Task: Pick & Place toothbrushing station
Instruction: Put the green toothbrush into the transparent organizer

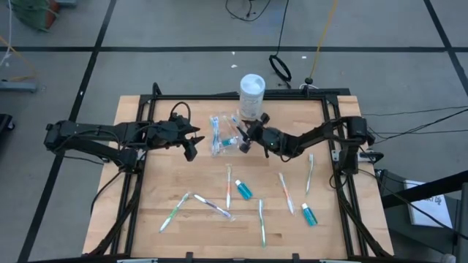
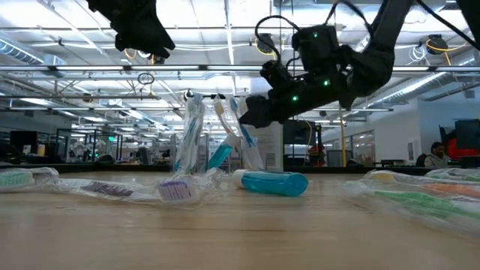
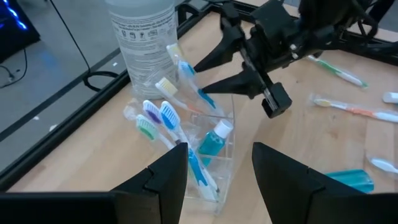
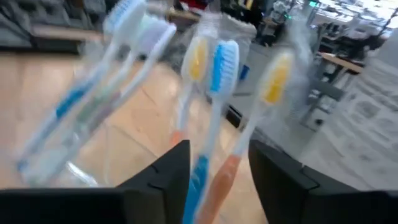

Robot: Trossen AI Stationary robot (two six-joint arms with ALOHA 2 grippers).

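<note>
Clear cup (image 1: 223, 139) is seen near the table's (image 1: 146, 212) far edge, toothbrushes (image 3: 171, 118) held roughly upright, heads up. Right gripper (image 1: 243, 136) is reached in beside the cup, released. Left gripper (image 1: 191, 145) is parked nearby, unclenched.

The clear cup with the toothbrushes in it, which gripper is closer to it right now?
Right. The right gripper, fingers open, sits right at the clear cup's rim beside the white container. The left gripper, also open, hovers a short way off on the cup's other side.
</note>
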